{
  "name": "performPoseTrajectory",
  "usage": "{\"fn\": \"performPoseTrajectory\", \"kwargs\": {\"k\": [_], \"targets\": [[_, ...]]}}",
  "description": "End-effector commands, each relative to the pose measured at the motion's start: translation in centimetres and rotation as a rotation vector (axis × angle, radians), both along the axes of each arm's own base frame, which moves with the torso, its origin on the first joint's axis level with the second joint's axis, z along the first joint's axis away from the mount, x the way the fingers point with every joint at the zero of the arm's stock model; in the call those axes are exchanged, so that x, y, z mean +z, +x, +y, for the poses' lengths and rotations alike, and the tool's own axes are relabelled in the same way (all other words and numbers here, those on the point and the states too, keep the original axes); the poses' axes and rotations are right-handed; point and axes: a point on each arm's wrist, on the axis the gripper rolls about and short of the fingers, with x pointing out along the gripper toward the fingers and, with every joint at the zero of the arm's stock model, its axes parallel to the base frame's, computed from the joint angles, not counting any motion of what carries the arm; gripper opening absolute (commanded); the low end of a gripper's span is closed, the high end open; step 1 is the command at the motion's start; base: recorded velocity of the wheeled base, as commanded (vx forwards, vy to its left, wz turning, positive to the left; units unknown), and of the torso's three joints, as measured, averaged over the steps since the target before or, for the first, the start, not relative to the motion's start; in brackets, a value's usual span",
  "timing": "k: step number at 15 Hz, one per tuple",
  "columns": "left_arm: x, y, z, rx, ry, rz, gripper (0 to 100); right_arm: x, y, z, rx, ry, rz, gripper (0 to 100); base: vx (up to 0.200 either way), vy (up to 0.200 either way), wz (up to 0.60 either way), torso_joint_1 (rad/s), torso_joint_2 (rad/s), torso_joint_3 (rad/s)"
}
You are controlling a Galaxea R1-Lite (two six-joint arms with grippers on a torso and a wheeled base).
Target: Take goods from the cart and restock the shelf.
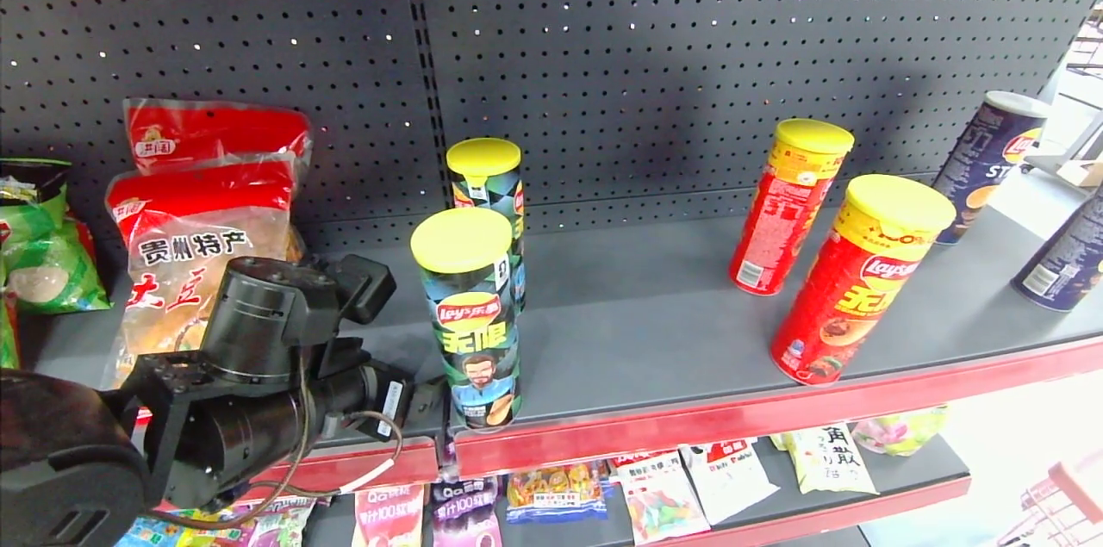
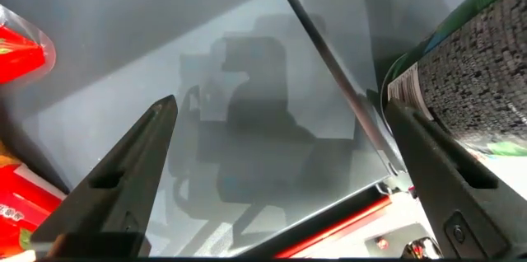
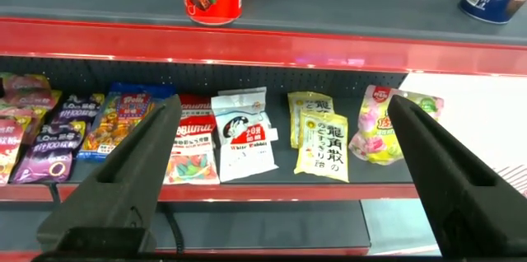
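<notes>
Two green-and-black chip cans with yellow lids stand on the grey shelf (image 1: 655, 332): one at the front edge (image 1: 470, 332), one behind it (image 1: 487, 181). My left arm (image 1: 258, 375) is low at the shelf's front, just left of the front can. In the left wrist view my left gripper (image 2: 280, 105) is open over bare shelf, and the front can (image 2: 482, 64) stands outside the jaws, close beside one finger (image 2: 436, 171). My right gripper (image 3: 284, 101) is open and holds nothing, below the shelf's red front rail (image 3: 272, 44).
Two red cans (image 1: 788, 202) (image 1: 853, 280) stand right of centre, and two blue cans (image 1: 991, 159) (image 1: 1064, 258) at the far right. Red snack bags (image 1: 207, 220) lean at the left. Small snack packets (image 3: 239, 134) lie on the lower shelf. A perforated back panel closes the shelf.
</notes>
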Motion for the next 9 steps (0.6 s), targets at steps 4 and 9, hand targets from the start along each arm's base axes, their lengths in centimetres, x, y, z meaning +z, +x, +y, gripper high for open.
{"fn": "performPoseTrajectory", "kwargs": {"k": [4, 9], "targets": [[0.08, 0.06, -0.09, -0.001, -0.003, -0.003, 100, -0.06, -0.12, -0.03, 0.000, 0.002, -0.011, 100, 0.000, 0.000, 0.00, 0.000, 0.00, 0.000], [0.17, -0.11, -0.39, -0.014, -0.006, -0.007, 100, -0.02, -0.12, -0.03, 0.000, 0.003, -0.013, 100, 0.000, 0.000, 0.00, 0.000, 0.00, 0.000]]}}
